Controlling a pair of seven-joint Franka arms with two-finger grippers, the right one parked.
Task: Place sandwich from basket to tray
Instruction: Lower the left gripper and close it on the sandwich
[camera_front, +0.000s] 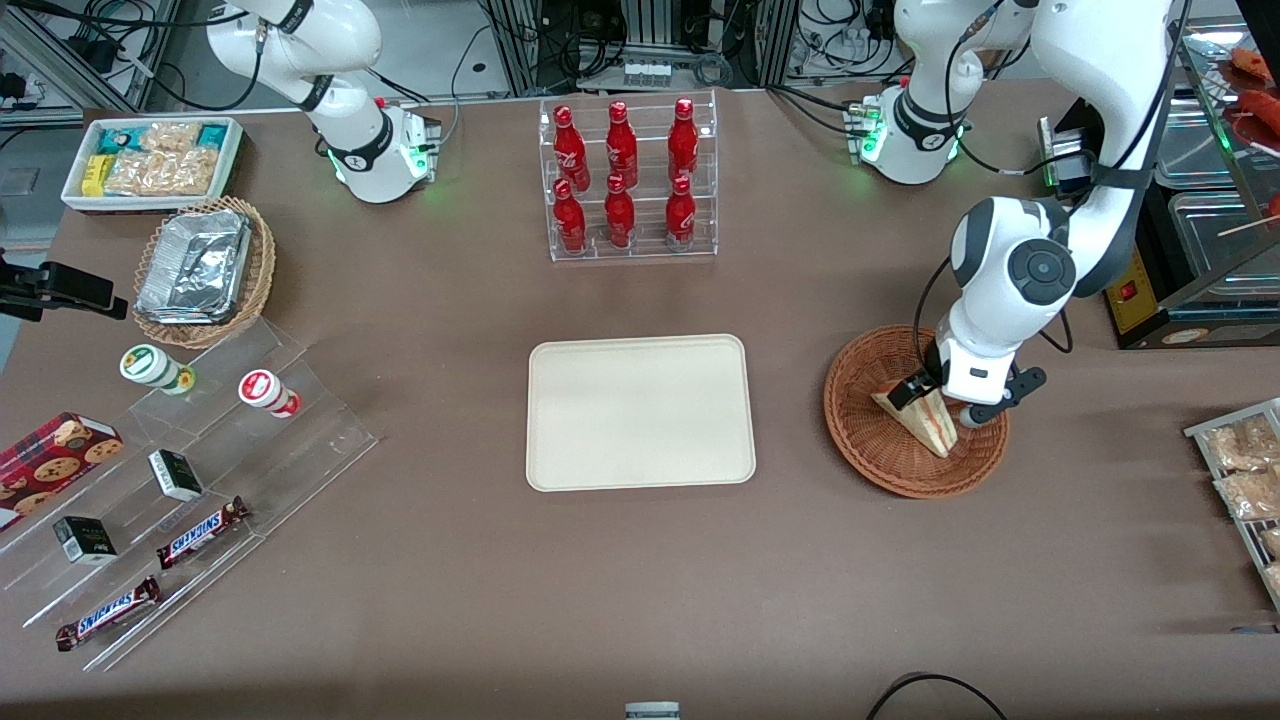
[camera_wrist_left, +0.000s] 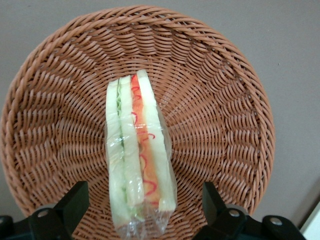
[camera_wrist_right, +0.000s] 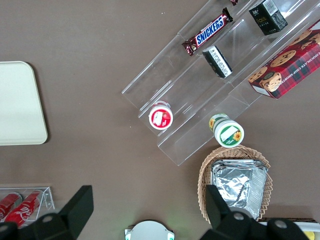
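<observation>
The left arm's tool hangs over the basket, above its rim, with its two fingers spread wide and gripping nothing. In the wrist view the sandwich lies between those fingers: one dark fingertip stands clear of the pale bread on one flank and the other stands clear of the bread on the other flank, with bare wicker showing in each gap, so neither pad touches it. The sandwich sits in a clear wrapper, standing on edge with its layered side up, showing white bread slices, a green layer and a red and orange layer; its narrow end points away from the tool toward the basket's middle, and its broad wrapped end lies nearest the tool. In the front view the wedge rests on the basket's floor, directly under the tool and partly covered by it, its tip reaching toward the part of the rim nearest the front camera. The basket stands on the brown worktop toward the working arm's end. The tray lies flat on the worktop beside the basket, apart from it, with nothing on it. Above the tray in the front view stands a clear rack of red bottles.
</observation>
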